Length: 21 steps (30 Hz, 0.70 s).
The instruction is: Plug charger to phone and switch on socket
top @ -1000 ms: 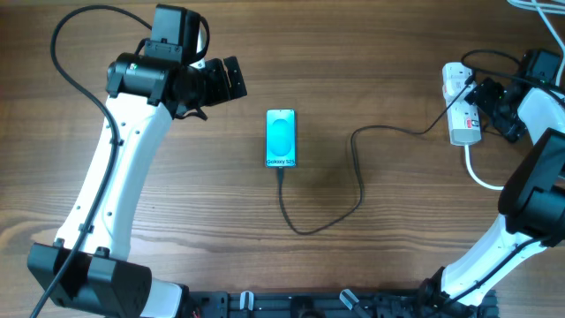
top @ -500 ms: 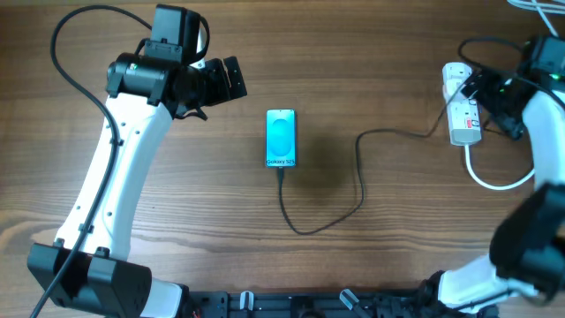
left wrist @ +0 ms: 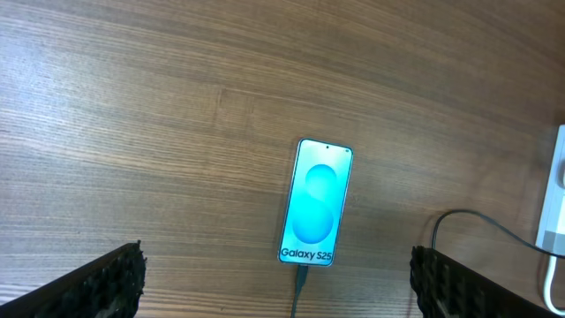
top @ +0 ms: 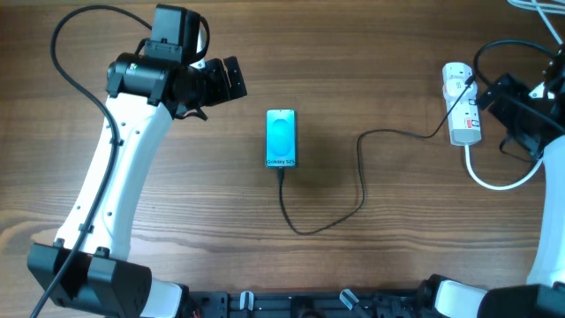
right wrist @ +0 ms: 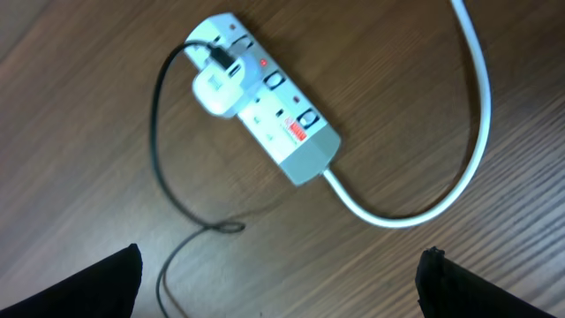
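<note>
The phone (top: 281,138) is laid flat near the middle of the worktop (top: 177,230), its cyan screen up and its dark strip of text toward the near edge. The charger (top: 360,177) is seen meeting the phone at that end, then looping right and running to the socket (top: 463,104) at the far right. There its cable is joined to a white plug (right wrist: 216,88) seated in the strip, and a thick white cord (right wrist: 441,177) is led off the strip's other end. The left hand (top: 234,78) is held up left of the phone, well apart from it, fingers spread wide and nothing gripped. The right hand (right wrist: 282,287) is held well above the socket, to its right, likewise spread and untouched by anything.
</note>
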### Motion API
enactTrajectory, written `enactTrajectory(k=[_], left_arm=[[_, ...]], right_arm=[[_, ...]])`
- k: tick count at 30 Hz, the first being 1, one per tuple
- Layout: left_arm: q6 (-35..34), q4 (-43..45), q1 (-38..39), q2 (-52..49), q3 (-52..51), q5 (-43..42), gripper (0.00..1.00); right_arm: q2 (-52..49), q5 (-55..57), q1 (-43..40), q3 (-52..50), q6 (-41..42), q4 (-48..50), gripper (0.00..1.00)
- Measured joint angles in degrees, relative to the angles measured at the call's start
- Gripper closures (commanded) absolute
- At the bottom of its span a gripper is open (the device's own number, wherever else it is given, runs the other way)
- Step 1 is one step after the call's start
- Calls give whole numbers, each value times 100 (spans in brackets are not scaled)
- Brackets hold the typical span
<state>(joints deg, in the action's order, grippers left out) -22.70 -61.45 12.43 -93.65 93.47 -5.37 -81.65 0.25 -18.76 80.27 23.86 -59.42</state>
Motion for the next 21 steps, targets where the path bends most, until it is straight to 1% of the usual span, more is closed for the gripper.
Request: enactTrajectory(k=[2, 5, 10, 11, 14, 16, 21], left_arm=[[0, -2, 0, 0, 0, 0, 0], [0, 0, 0, 0, 0, 2, 0], [0, -4, 0, 0, 0, 2, 0], [0, 0, 0, 0, 0, 2, 0], [0, -7, 0, 0, 0, 2, 0], [0, -2, 0, 0, 0, 2, 0], [0, -2, 0, 0, 0, 2, 0]], right_arm=[[247, -7, 282, 0, -146, -146, 0], [841, -2, 1010, 0, -280, -378, 0], [2131, -26, 2267, -103, -343, -706, 0], [2347, -26, 2411, -175, -343, -734, 0], [3128, -26, 2761, -551, -343, -787, 0], [3578, -26, 2822, -778, -343, -815, 0], [4256, -24, 2828, -960, -343, -1163, 0]])
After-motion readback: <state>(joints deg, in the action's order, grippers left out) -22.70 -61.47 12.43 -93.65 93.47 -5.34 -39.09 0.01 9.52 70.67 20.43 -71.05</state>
